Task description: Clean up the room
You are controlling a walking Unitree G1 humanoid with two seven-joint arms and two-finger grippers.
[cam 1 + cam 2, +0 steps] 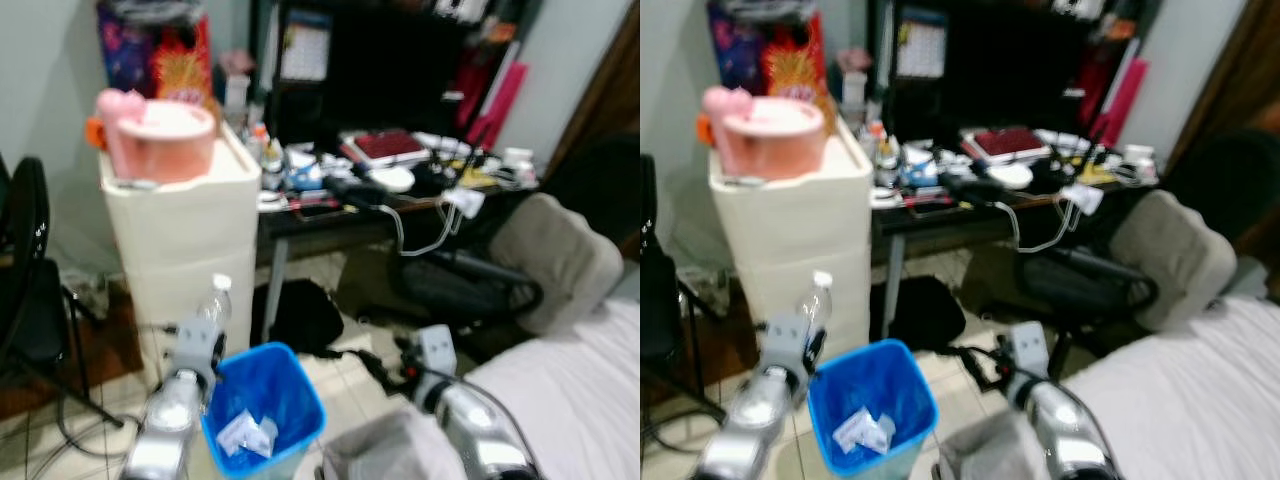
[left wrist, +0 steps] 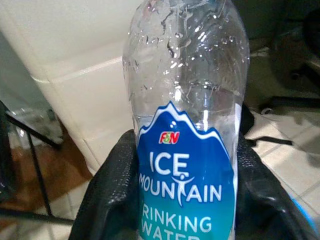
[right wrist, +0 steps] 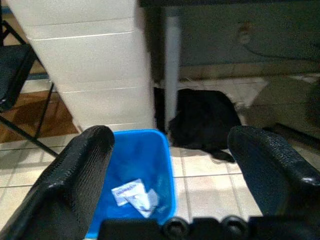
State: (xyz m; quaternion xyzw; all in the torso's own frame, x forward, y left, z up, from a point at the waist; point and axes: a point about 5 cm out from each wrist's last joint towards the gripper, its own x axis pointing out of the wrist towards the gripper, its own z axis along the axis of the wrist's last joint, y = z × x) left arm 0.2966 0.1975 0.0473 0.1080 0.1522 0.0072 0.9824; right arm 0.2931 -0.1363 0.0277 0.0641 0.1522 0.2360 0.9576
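One bottle is in hand: the left gripper has its black fingers closed round the labelled lower body, and the bottle stands upright, cap up, just left of the blue bin and a little above its rim. It is clear thin plastic and looks empty, so I judge it light, easily dented and a bit slick where droplets cling inside; the label band, where the fingers already sit, is the firmest place to grip. A hard squeeze could crumple it or pop it out.

Left of all this a black folding chair stands on the tiled floor, then a tall white cabinet with a pink pot on top. The bin sits on the tiles before the cabinet, with crumpled paper at its bottom. A black bag lies under the cluttered desk. The right gripper hangs wide open and empty, above and just right of the bin. Further right are an office chair and a bed.
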